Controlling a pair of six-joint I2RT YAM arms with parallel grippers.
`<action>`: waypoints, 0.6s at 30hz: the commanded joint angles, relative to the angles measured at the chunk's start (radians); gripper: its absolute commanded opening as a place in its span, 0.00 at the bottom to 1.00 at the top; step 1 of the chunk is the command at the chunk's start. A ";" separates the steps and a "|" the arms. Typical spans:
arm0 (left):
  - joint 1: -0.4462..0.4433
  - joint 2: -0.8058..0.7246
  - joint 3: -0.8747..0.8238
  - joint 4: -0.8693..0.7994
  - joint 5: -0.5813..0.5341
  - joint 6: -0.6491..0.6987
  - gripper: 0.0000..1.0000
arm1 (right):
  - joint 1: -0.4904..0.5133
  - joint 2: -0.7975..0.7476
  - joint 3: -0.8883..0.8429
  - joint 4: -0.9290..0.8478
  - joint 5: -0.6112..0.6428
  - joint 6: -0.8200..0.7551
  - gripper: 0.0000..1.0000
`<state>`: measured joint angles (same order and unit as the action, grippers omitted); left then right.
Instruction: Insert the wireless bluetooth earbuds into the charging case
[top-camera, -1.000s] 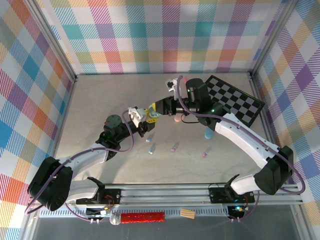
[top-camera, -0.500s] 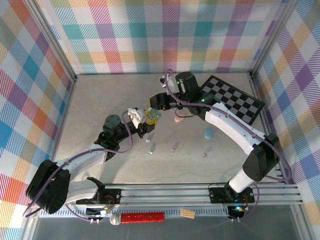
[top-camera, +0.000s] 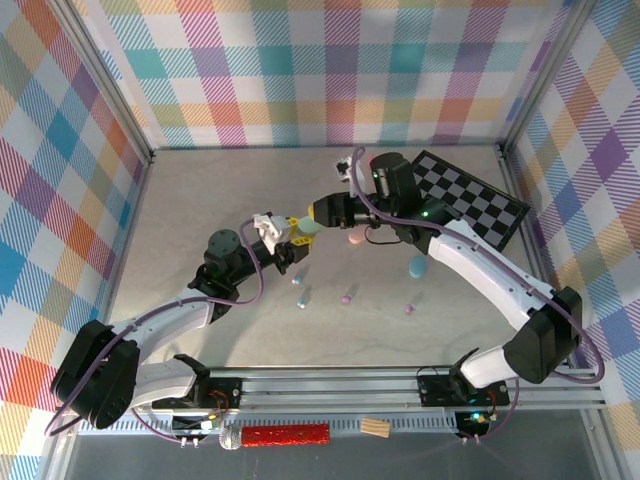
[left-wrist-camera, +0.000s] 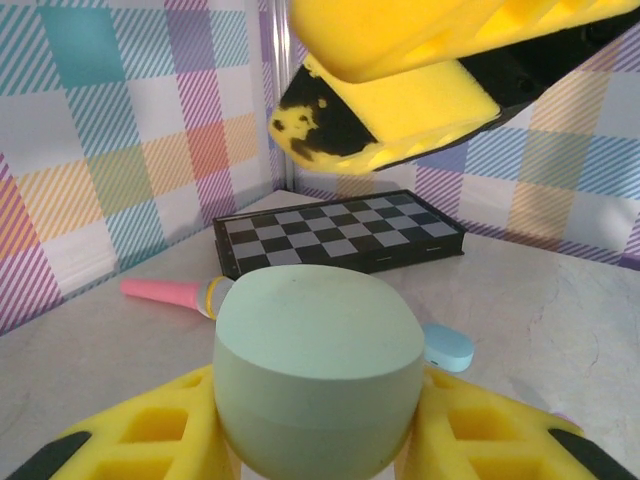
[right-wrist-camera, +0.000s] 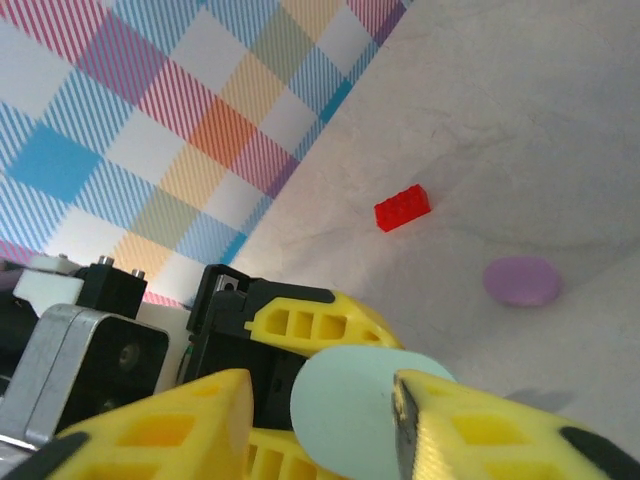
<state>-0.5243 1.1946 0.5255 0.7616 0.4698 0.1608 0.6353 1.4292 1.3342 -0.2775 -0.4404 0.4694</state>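
Observation:
A mint-green oval charging case (left-wrist-camera: 320, 350) stands upright between the yellow fingers (left-wrist-camera: 130, 430) of my left gripper (left-wrist-camera: 320, 430), which is shut on it. In the top view the case (top-camera: 308, 228) hangs above the table's middle. My right gripper (right-wrist-camera: 320, 410) is open, both fingers above the case; one of its fingers (left-wrist-camera: 400, 100) hovers just above the lid. Several small earbuds lie on the table below: blue (top-camera: 303, 297), pink-purple (top-camera: 347, 296) and purple (top-camera: 409, 306).
A folded chessboard (top-camera: 470, 195) lies at the back right. A pink case (top-camera: 355, 239) and a blue case (top-camera: 418, 266) sit near the right arm. A pink toy microphone (left-wrist-camera: 170, 292) lies by the board. A red brick (right-wrist-camera: 402, 208) and a purple disc (right-wrist-camera: 522, 281) lie on the table.
The right gripper's jaws have widened above the mint case, and the right arm has swung slightly back to the right. The left gripper keeps its hold.

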 joint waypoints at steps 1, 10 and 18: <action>-0.016 -0.004 0.012 0.134 0.015 -0.064 0.37 | -0.069 -0.026 -0.073 0.149 -0.138 0.188 0.53; -0.016 0.031 0.033 0.223 0.040 -0.107 0.37 | -0.102 0.024 -0.188 0.454 -0.413 0.504 0.64; -0.016 0.056 0.044 0.232 0.047 -0.104 0.37 | -0.103 0.061 -0.199 0.592 -0.481 0.612 0.56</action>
<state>-0.5266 1.2381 0.5415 0.9474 0.4889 0.0669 0.5282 1.4845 1.1385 0.1890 -0.8494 1.0134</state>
